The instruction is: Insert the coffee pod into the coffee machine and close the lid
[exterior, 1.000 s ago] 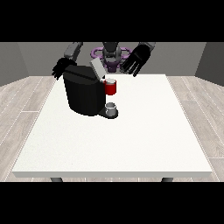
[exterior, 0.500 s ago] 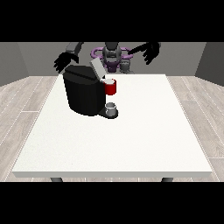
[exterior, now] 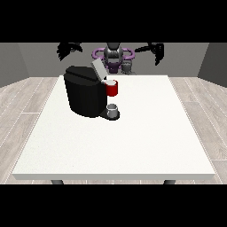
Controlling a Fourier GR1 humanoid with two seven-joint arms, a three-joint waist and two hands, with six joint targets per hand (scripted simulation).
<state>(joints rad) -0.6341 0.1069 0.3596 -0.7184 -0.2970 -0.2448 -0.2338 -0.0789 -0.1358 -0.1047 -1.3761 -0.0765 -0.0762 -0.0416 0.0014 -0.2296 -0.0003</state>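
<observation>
Coffee pod point(exterior: 111, 82) well below raised hand point(exterior: 157, 49).

A black coffee machine point(exterior: 84, 95) stands upright on the far left part of the white table. Its grey lid point(exterior: 97, 68) is tilted up and open at the top. A red brew head point(exterior: 112, 88) juts out towards the middle, with something pale in its top opening. Below it, a small grey cup point(exterior: 113, 108) sits on the machine's base.
</observation>
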